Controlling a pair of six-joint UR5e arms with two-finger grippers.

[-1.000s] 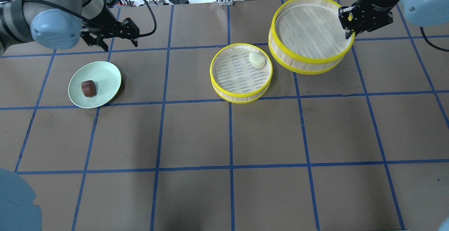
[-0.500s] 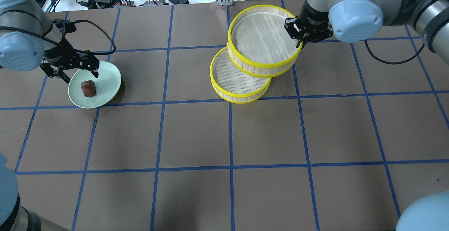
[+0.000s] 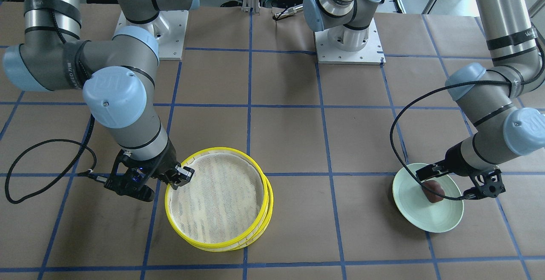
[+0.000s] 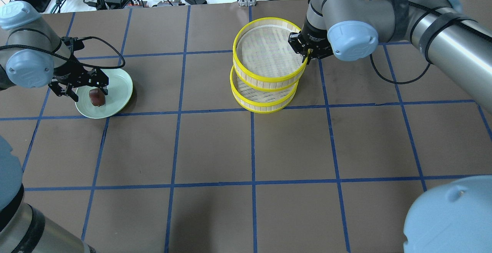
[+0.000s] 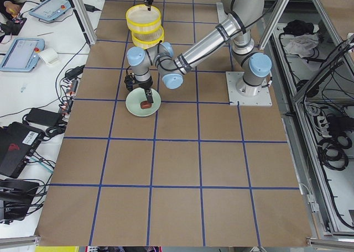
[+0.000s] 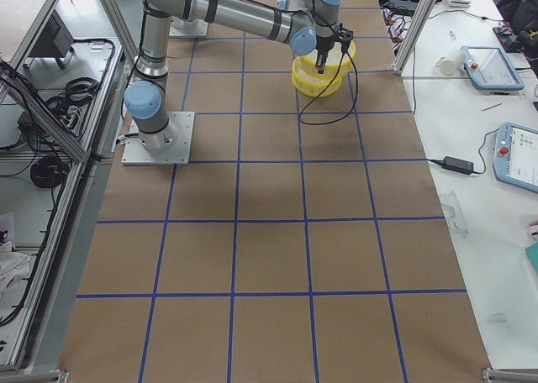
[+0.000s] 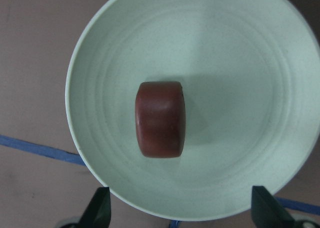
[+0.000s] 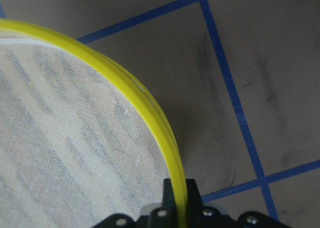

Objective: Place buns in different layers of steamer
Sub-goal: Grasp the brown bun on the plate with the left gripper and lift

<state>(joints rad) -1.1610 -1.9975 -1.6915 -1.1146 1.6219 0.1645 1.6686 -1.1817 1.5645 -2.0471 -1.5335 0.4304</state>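
Two grippers I watched: left gripper (image 7: 184, 210) hung spread over the brown bun (image 7: 160, 119) on the green plate (image 7: 240, 63); right gripper (image 4: 306, 55) pinched the upper steamer tier (image 4: 265, 49) by its rim.

Bright yellow rims are seen on the round upper steamer tier (image 4: 269, 84) and the lower steamer tier (image 4: 263, 106). Their woven mesh floors are pale cream, crossed by what may be faint grey streaks. The smooth oval bun (image 7: 160, 119) is coloured dark reddish brown. The pale green round plate (image 7: 240, 78) is marked with faint concentric rings. The brown counter (image 4: 292, 145) is gridded with blue tape.
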